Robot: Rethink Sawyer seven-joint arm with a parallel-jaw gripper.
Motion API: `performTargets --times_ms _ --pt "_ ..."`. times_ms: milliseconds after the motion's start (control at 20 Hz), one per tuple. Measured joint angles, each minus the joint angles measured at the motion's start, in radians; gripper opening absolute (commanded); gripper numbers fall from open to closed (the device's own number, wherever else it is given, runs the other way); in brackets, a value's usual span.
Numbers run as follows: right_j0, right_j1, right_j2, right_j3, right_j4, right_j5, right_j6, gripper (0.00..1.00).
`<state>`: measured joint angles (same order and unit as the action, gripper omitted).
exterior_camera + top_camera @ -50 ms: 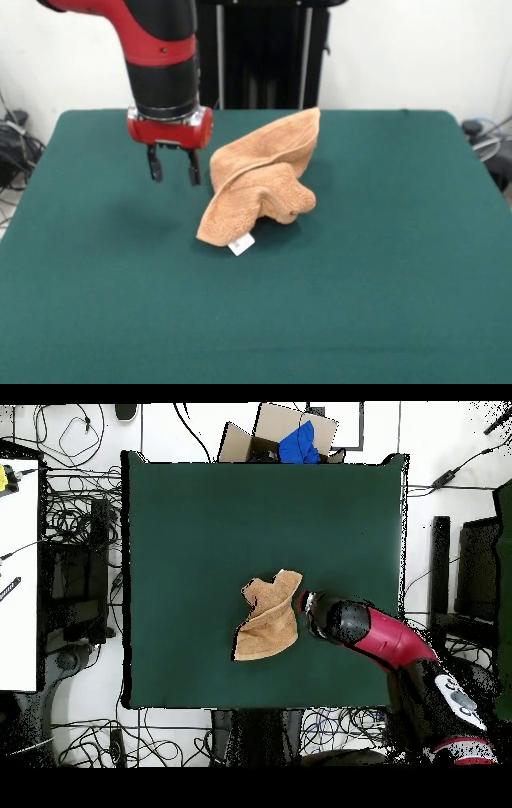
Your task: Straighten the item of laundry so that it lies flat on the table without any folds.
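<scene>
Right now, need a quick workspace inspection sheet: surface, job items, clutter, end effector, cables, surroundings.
Surface: green table, flat, only the towel on it.
Job items: orange-tan towel near the table's middle, crumpled and folded over itself, not flat; white tag showing at its near corner in the front view.
Clutter: nothing seen on the table.
End effector: end effector open, empty, hanging beside the towel, not touching it.
Cables: many loose cables on the floor around the table, none on it.
Surroundings: cardboard box with a blue item beyond one table edge; white bench to one side.
</scene>
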<state>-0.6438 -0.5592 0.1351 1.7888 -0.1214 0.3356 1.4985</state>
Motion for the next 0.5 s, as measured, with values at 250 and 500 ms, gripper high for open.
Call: performTargets --times_ms 250,500 --pt "-0.045 0.002 0.039 0.009 0.021 0.0 0.0 1.0" --pt "-0.088 0.026 0.079 0.019 0.03 0.0 0.0 1.0"
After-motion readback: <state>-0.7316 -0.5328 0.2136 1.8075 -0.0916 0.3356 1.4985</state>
